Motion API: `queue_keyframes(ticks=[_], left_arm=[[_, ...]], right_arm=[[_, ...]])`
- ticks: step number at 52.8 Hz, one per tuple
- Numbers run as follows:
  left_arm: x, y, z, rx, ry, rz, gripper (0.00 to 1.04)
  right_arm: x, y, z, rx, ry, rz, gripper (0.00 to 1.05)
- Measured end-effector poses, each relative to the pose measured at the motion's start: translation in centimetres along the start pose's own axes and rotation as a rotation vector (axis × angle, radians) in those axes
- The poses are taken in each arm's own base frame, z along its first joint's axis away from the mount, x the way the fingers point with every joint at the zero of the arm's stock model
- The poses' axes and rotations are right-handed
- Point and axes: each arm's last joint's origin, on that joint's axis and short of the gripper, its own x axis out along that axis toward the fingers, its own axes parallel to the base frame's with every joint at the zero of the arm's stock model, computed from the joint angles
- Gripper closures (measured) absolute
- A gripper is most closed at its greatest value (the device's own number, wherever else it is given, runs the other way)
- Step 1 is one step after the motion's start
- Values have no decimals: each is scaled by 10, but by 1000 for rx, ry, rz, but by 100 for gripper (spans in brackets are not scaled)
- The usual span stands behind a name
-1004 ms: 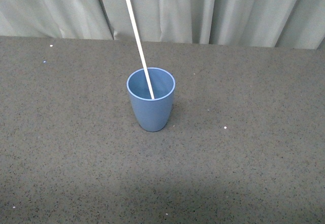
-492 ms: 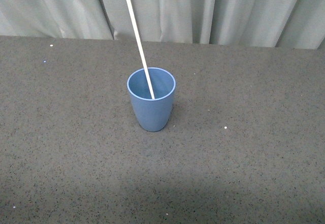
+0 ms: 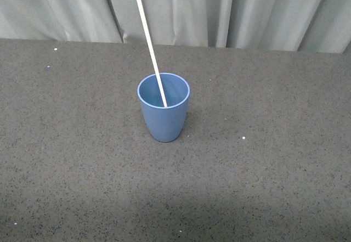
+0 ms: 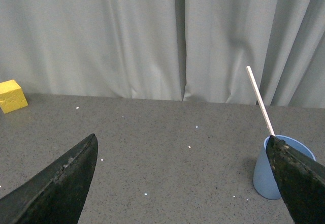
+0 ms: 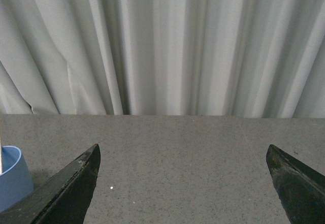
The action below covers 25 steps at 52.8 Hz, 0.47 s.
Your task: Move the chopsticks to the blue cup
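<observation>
- Front: a chopstick stands in the blue cup (image 3: pixel 163 116) mid-table, leaning far-left over the rim. No arms in view. I see a tip-over risk if anything nudges that tall stick.
- Left wrist: left gripper (image 4: pixel 183 183) spread wide, empty; cup to its right. A sideways swing could clip it.
- Right wrist: right gripper (image 5: pixel 183 183) spread, empty; cup at the frame edge.

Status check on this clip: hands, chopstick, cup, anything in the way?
Both hands open, empty. Chopstick standing in blue cup, leaning on rim. Cup upright on table. Nothing in the way.
</observation>
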Motion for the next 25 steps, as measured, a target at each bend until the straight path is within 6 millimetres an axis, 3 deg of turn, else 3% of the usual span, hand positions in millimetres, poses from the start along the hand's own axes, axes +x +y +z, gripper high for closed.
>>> queue_keyframes(ticks=[25], left_arm=[[0, 0, 0, 0, 0, 0, 7]], right_arm=[[0, 0, 0, 0, 0, 0, 9]])
